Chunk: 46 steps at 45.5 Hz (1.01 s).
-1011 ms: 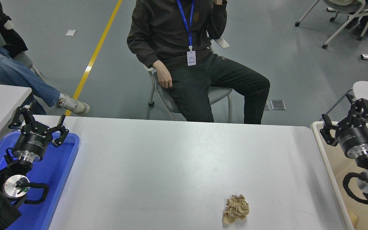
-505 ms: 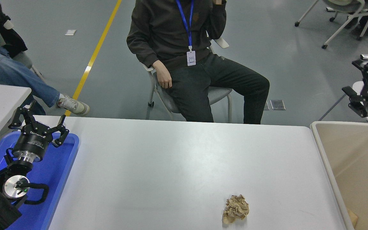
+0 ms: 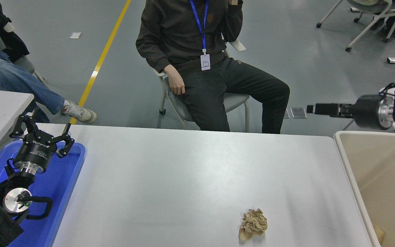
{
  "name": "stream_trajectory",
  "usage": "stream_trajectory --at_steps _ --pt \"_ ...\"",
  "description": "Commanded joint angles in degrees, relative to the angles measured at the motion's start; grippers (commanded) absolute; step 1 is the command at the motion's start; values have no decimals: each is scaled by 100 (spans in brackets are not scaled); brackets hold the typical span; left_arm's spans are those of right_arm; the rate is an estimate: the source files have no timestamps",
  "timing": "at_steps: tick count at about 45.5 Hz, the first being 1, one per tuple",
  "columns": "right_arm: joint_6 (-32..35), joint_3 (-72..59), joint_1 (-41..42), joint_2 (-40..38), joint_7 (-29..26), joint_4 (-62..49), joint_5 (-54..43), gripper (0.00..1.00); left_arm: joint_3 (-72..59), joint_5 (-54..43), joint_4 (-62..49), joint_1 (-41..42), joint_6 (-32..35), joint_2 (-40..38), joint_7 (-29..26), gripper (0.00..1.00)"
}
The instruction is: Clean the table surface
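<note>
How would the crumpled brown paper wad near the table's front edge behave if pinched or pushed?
The crumpled brown paper wad looks light and would probably slide when pushed. Its loose creases suggest it compresses under a pinch. Its irregular, flattish shape makes rolling unlikely.

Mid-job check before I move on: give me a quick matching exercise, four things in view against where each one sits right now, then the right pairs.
Things:
1. crumpled brown paper
2. blue tray
3. beige bin
4. right tool

Places:
A. off the table's right end
B. on the table surface, near its front edge
C. raised above the floor past the table's far right corner, pointing left
D. at the table's left end, under the left tool

Pairs: 1-B, 2-D, 3-A, 4-C
</note>
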Motion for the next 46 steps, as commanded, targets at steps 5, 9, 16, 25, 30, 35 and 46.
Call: stream_trajectory --at_steps 5,9,16,25,30,35,46 --pt "558 -687 -126 922 75 545 -625 98 0 0 -5 0 0 0 3 100" --pt "523 -678 -398 1195 57 405 -651 98 0 0 -5 0 0 0 3 100" --pt "505 -652 -724 1626 31 185 -660 98 0 0 4 0 0 0 3 100" --pt "487 -625 -979 1863 22 35 -660 98 0 0 4 0 0 0 3 100" --pt "382 -617 -1181 1969 31 -79 -651 98 0 0 4 0 0 0 3 100" --pt "180 -617 -1427 2048 31 -132 -651 98 0 0 -5 0 0 0 3 100" --pt "-233 -608 -1726 2118 31 -290 -590 98 0 0 4 0 0 0 -6 100"
